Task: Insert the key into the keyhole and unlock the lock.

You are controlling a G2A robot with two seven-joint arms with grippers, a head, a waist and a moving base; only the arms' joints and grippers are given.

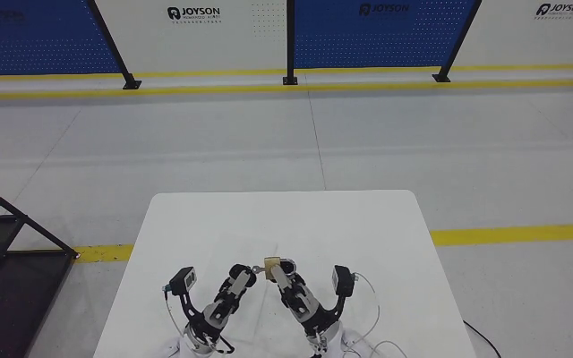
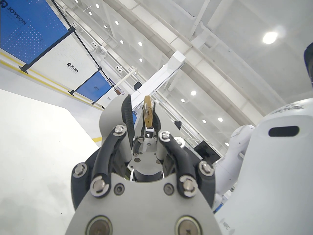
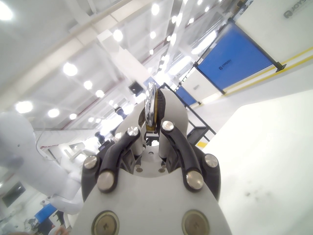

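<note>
Our left pincer [image 2: 141,102] is closing but does not yet grip the key [image 2: 148,116], whose head sticks out of the lock beside its tip. We see a slit of daylight between the key and one pad. Our right pincer [image 3: 152,99] is clamped on the lock [image 3: 149,110], its shiny part toward the fingertips and brass nearer the palm. From above, the two pincers point away from us and lean toward each other. The lock is just beside the left pincer's tip, and a small gap shows between them. Both pincers are held over the bench [image 1: 358,233] near its near edge, about midway across. White top runs from them to the far edge and both sides. A black frame [image 1: 27,259] stands off the left edge, and floor with a yellow line [image 1: 501,234] lies beyond the bench.
</note>
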